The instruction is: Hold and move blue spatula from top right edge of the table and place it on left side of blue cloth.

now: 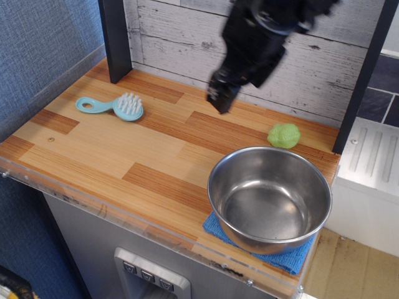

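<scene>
The blue spatula (pixel 115 106), a light-blue brush with pale bristles and an oval hole in its handle, lies on the table (pixel 93 149) at the far left. The blue cloth (pixel 283 256) lies at the front right under a steel bowl (pixel 269 198); only its front edge shows. My gripper (pixel 221 101) hangs above the middle back of the table, blurred by motion, well to the right of the brush and above the boards. Its jaws look close together with nothing between them.
A green lumpy ball (pixel 284 135) sits behind the bowl near the back right. A dark post (pixel 116 38) stands at the back left and another (pixel 361 78) at the right edge. A plank wall runs behind.
</scene>
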You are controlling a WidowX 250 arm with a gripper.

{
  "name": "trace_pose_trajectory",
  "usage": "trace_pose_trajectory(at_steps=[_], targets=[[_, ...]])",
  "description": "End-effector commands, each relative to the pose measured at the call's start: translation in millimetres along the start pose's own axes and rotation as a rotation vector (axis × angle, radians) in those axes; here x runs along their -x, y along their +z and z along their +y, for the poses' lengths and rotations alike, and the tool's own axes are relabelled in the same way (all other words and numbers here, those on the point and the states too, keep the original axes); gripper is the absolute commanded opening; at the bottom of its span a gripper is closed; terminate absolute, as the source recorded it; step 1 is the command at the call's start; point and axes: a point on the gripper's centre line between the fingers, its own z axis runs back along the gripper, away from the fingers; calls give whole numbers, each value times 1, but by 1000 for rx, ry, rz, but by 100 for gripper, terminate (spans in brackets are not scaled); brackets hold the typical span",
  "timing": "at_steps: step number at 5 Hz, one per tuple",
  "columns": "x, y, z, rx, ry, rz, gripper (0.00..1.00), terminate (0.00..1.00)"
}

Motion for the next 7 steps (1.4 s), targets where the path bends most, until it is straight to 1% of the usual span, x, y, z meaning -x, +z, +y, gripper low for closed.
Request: trace_pose_trajectory(at_steps=[1,2,3,4,5,7], targets=[[-47,-12,21,47,200,34,100,0],[-65,-33,36,29,281,48,100,0],[-81,-56,51,21,388,32,100,0],[-97,-72,49,12,421,21,100,0],[-107,-87,41,-10,451,9,100,0],[-125,-124,32,-78,512,-28,100,0]])
